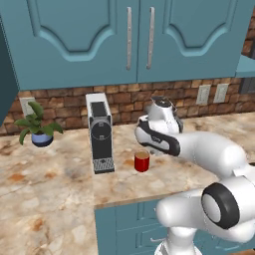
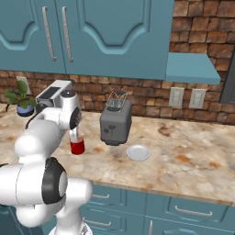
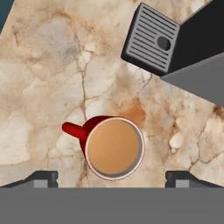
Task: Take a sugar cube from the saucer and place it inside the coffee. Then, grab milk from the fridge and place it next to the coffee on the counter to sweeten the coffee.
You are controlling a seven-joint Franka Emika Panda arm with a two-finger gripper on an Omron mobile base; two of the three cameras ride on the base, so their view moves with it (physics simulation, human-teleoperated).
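Note:
The coffee (image 3: 114,148) is a red cup with a handle and light brown liquid on top. It stands on the marbled counter (image 1: 50,184), just to the right of the coffee machine. My gripper (image 3: 112,179) hangs straight above the cup, open, with a fingertip on each side and nothing between them. From the right base view the gripper (image 2: 75,134) sits just over the coffee (image 2: 77,147). The white saucer (image 2: 138,152) lies to the cup's right and looks bare. The sugar cube is hidden; the milk and the fridge are out of view.
A black-and-white coffee machine (image 1: 100,132) stands just left of the cup (image 1: 142,162), its drip grille (image 3: 151,39) close by. A grey toaster (image 2: 115,121) sits between cup and saucer. A potted plant (image 1: 37,127) is at the far left. Teal cabinets hang overhead.

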